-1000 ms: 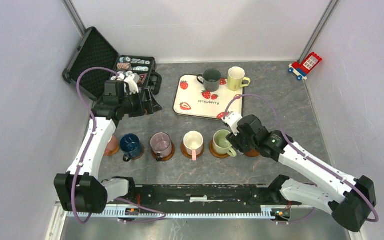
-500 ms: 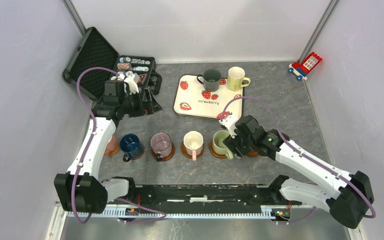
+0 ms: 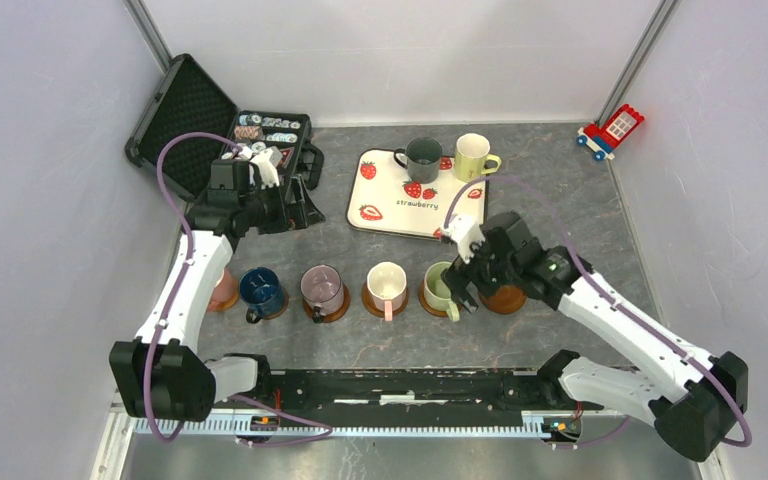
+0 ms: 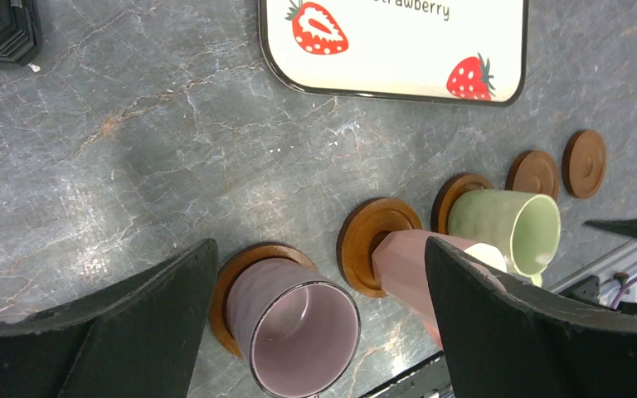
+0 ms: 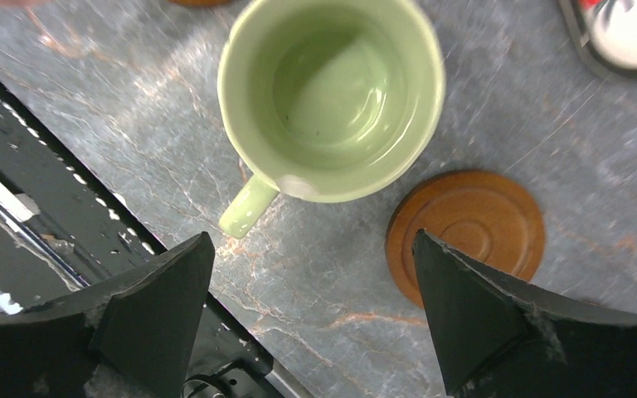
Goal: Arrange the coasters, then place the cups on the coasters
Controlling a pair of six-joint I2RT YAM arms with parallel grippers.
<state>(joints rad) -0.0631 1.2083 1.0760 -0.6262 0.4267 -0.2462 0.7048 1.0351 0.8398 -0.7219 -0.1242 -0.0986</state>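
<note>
Five cups (image 3: 387,285) stand on coasters (image 3: 505,298) along the table's (image 3: 560,200) near edge; two more sit on the tray (image 3: 385,210) toward the far edge. Right fingers (image 5: 133,323), wide and empty, hover over the green cup (image 5: 332,95); left fingers (image 4: 116,332) are likewise wide. We judge that a skewed retreat could clip the cup and drag it off its coaster.

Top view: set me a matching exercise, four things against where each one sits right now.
Things:
1. light green mug
2. yellow-green mug
3. poker chips
4. toy house

Places:
A. in the open black case
B. on the strawberry tray
C. far right corner of the table
D. on a coaster in the near row

Pairs: 1-D, 2-B, 3-A, 4-C.
</note>
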